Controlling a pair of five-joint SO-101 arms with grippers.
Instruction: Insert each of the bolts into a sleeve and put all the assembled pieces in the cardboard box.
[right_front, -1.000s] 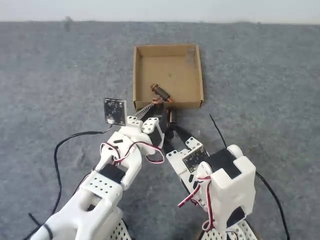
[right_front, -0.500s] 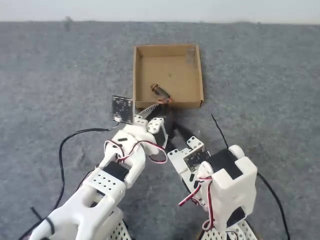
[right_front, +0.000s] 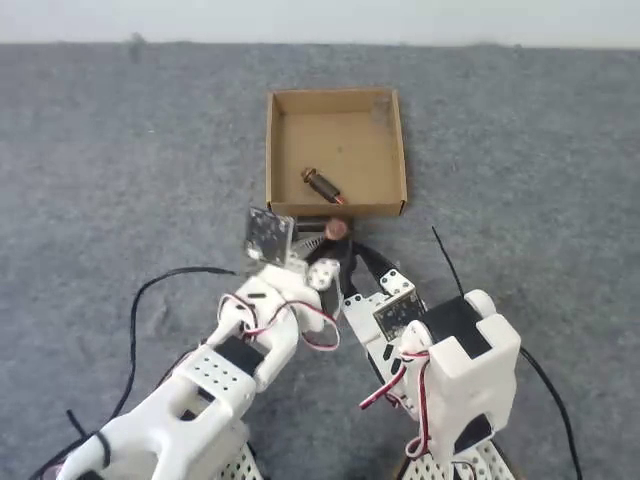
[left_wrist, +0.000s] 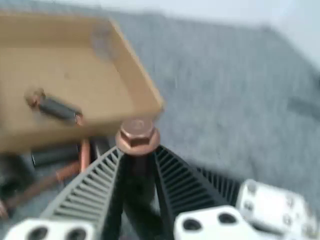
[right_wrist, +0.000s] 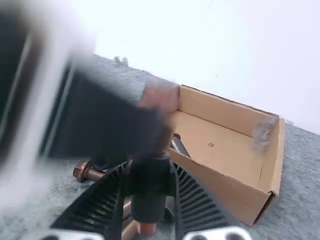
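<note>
Near the middle of the counter (right_front: 520, 150), just outside the shallow brown cardboard box (right_front: 336, 210), the jaws of the left gripper (left_wrist: 137, 150) are pinching a small copper hex-headed bolt (left_wrist: 137, 134) and those of the right gripper (right_wrist: 149, 170) a dark cylindrical sleeve (right_wrist: 148, 200), both looking light, stiff and slippery, best gripped squarely mid-length.

No text, label, number or sign is showing clearly enough to be read on any surface. A tiny dark mark (right_wrist: 211, 144) is sitting on the floor of the open brown cardboard box (right_wrist: 227, 116), but it is too small to make out. A grey smudge (right_wrist: 261, 131) is showing on the box's inner wall without forming any letters.
</note>
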